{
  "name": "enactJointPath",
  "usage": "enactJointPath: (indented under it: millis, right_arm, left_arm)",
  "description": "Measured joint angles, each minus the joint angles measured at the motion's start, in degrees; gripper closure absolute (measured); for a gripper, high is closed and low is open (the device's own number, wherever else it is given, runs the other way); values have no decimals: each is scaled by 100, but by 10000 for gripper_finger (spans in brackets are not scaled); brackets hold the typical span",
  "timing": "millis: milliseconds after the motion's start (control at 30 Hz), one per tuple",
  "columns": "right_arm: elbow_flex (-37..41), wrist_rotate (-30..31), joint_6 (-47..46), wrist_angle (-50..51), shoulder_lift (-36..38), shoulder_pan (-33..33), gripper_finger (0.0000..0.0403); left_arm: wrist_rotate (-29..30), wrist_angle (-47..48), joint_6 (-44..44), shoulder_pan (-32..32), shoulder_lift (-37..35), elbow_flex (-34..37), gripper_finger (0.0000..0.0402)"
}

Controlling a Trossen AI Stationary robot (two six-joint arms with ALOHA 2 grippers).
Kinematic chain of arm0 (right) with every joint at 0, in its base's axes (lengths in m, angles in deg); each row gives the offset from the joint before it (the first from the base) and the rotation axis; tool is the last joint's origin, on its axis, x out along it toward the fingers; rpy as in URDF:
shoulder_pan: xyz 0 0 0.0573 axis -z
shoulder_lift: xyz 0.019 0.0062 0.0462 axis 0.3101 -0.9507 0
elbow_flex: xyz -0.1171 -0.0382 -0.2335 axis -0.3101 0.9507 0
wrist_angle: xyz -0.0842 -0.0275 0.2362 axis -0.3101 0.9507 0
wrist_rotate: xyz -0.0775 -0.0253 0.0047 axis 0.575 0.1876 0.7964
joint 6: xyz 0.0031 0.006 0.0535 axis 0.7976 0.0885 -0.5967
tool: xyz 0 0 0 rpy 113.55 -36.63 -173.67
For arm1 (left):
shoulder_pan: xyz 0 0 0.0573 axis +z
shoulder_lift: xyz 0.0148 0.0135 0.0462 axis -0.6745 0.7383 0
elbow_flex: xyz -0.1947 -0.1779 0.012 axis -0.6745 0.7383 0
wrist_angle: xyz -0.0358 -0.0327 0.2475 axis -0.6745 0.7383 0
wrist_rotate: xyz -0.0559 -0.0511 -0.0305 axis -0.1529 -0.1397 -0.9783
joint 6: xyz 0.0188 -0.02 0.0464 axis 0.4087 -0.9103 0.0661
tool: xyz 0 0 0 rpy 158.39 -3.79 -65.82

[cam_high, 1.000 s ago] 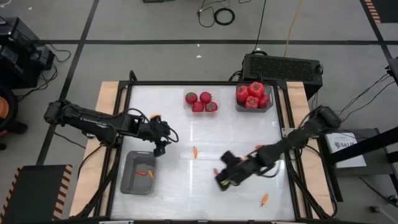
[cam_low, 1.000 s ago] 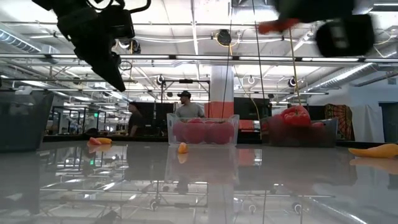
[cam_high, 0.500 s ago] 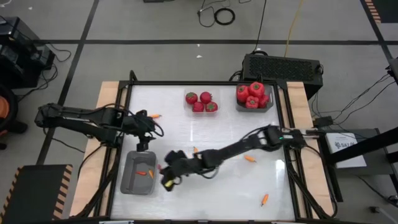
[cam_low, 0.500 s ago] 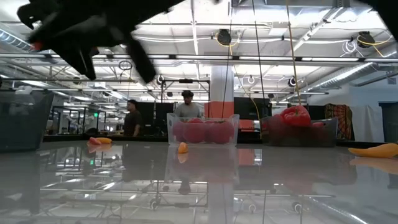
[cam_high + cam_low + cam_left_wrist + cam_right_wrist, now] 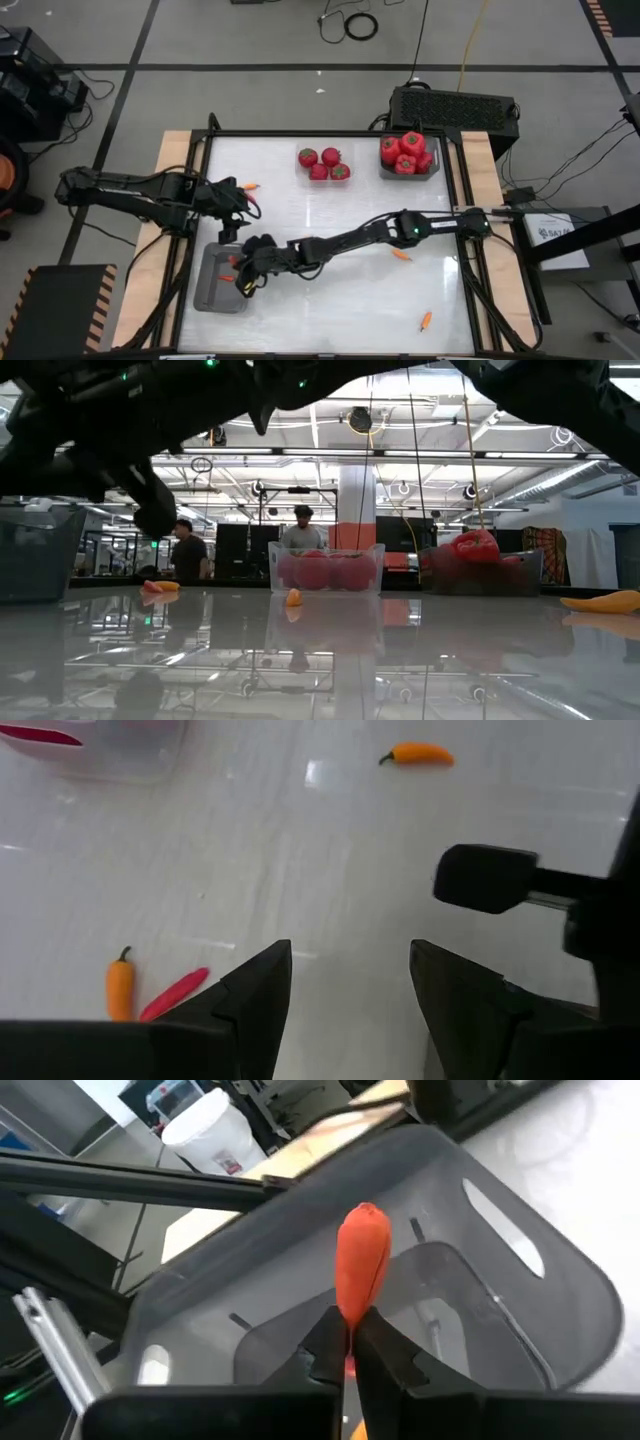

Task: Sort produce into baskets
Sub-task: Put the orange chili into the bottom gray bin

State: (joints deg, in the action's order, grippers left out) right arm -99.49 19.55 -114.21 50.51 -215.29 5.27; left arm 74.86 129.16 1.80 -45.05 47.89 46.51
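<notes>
Orange pepper (image 5: 362, 1270) pinched, right gripper (image 5: 349, 1348)

In the low view both arms are dark blurs cut off at the top, the left gripper's fingers still in sight.

The desk (image 5: 330, 225) has a white, glossy top that mirrors ceiling lights and the things on it; its side rails look like pale bare wood, framed by dark metal bars. The grey basket (image 5: 520, 1270) under the right gripper (image 5: 349, 1348) is smooth, semi-matt plastic with moulded slots, slightly translucent at the walls. The orange-red pepper (image 5: 362, 1265) pinched in that gripper has a smooth, faintly waxy skin. The left gripper (image 5: 350, 982) has fingers (image 5: 255, 995) of matt black plastic. The tomatoes (image 5: 322, 163) look shiny red, the pepper (image 5: 418, 755) lying on the desk shiny orange. The far basket (image 5: 325, 570) looks clear and glossy in the low view.
</notes>
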Motion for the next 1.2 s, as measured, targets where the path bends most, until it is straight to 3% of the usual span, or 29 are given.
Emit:
enactJointPath:
  millis: [200, 500, 633, 767, 900, 1200]
  right_arm:
    - [-2, 7, 100, 2, -34, 0, 385]
    - [-9, -157, 93, 8, -35, 35, 293]
    - [-9, -797, 70, 16, -35, 156, 262]
    - [-9, -2044, -373, 291, 91, 342, 249]
    - [-9, -2775, -482, 1056, 432, 474, 248]
    - [-11, -2782, 437, 4512, 1621, 297, 248]
  left_arm:
    - [-1, 0, 24, 0, -2, 0, 189]
    - [4, 4, 24, 0, -2, 0, 189]
    - [9, 4, 22, 0, -2, 0, 189]
    - [14, 9, 22, 0, -2, 0, 189]
    - [24, 11, 36, 10, -2, 2, 189]
    - [-240, -8, 314, 244, 58, 2, 189]
